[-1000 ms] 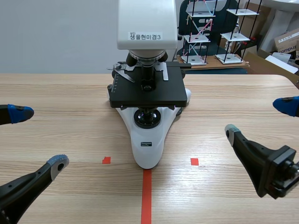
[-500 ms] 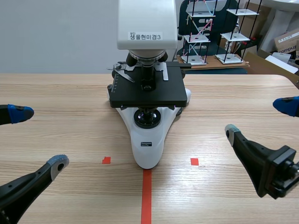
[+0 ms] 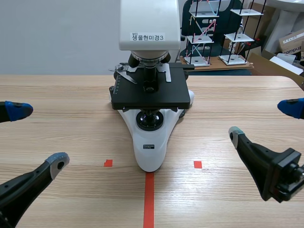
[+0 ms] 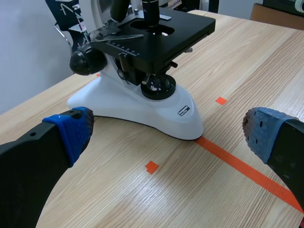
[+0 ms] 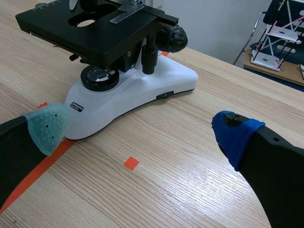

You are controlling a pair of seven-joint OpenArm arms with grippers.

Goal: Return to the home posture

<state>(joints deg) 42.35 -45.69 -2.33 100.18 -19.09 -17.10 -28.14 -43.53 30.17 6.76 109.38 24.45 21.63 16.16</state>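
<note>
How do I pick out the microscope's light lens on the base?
Start at the white microscope in the middle. Below its black stage, on the white foot, sits a black-ringed lens. It is round and glassy, unlike the flat rectangular label just in front.

microscope [image 3: 149, 118] on table [image 3: 71, 95] between left jaws and right jaws, racks [image 3: 202, 35] behind

Bright, even light from overhead. Ahead of the left gripper [image 4: 166, 130], the microscope [image 4: 161, 38] lays a thin, soft shadow on the table [image 4: 118, 199]; its white base [image 4: 152, 111] shows a mild sheen.
</note>
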